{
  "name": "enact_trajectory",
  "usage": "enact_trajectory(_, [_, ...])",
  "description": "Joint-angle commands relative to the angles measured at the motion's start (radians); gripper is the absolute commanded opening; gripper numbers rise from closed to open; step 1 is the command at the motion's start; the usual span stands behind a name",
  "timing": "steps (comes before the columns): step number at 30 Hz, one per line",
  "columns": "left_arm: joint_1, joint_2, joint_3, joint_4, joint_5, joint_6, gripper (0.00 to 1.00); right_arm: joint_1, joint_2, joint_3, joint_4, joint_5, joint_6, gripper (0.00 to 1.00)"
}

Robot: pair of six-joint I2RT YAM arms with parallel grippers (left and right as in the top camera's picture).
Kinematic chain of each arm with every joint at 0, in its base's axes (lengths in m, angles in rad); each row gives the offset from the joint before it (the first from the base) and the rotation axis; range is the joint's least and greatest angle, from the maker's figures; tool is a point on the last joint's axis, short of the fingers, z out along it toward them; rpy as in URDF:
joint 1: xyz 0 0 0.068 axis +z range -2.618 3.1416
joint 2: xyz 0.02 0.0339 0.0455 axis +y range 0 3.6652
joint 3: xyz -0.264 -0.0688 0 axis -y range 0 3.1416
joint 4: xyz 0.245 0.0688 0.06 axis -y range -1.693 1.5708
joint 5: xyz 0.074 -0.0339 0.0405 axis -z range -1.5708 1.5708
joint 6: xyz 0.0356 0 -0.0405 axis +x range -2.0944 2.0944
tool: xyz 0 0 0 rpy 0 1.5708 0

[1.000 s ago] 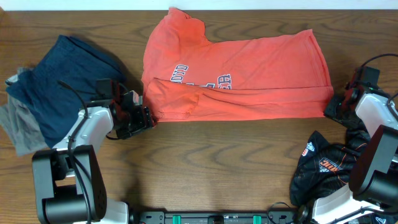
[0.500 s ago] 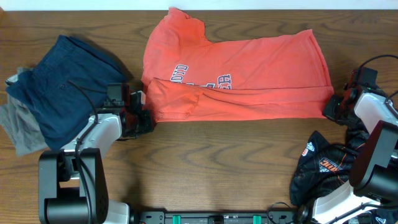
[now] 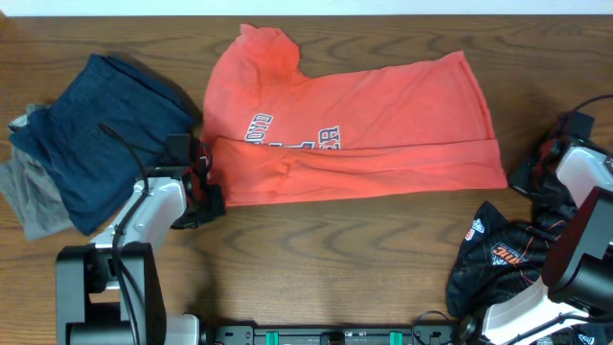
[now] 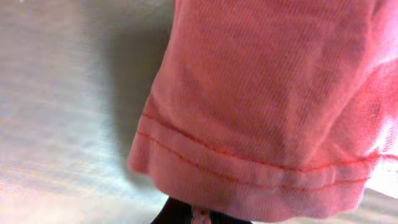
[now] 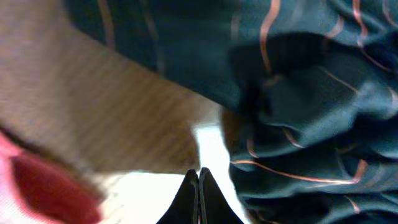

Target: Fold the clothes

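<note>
Overhead view: the red T-shirt (image 3: pixel 354 134) lies flat on the brown surface (image 3: pixel 335 259), in the upper middle of the frame. A long strip of it is folded over along its lower edge, and this strip covers the bottom of the letters (image 3: pixel 329 138) on the chest. One sleeve sticks up at the upper left of the T-shirt.

The left hand (image 3: pixel 209 188) is at the lower left corner of the T-shirt. In the left wrist view the stitched hem (image 4: pixel 249 174) fills most of the frame. At the bottom edge the dark fingers (image 4: pixel 177 214) are pinched together on a small bit of the red cloth, so this hand is gripping the T-shirt.

The right hand (image 3: pixel 529 177) is at the right edge of the frame, near the lower right corner of the T-shirt, with a little bare wood between them. In the right wrist view its two fingers (image 5: pixel 191 193) are pressed tight together with nothing between them (a closed, empty hand). It is just beside a dark shirt (image 5: pixel 298 93) with thin orange stripes.

A pile of blue clothes (image 3: pixel 96 134) sits at the upper left of the overhead frame, with a grey cloth (image 3: pixel 29 196) under it.
</note>
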Motion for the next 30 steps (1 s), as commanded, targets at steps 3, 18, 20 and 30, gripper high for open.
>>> enact_trajectory(3, [0.003,-0.045,-0.008,-0.085,-0.091,0.007,0.07,-0.013,0.006,-0.004,-0.019,0.029,0.033,0.01])
enact_trajectory(18, [0.002,-0.045,-0.008,-0.068,-0.118,0.028,0.27,-0.011,-0.014,0.029,-0.027,-0.345,-0.063,0.3])
enact_trajectory(20, [0.002,-0.045,-0.008,-0.066,-0.111,0.028,0.27,-0.006,-0.014,0.029,-0.026,-0.346,-0.066,0.33])
enact_trajectory(30, [0.002,-0.045,-0.008,-0.065,-0.111,0.028,0.27,0.037,-0.013,0.028,-0.017,-0.364,-0.064,0.38])
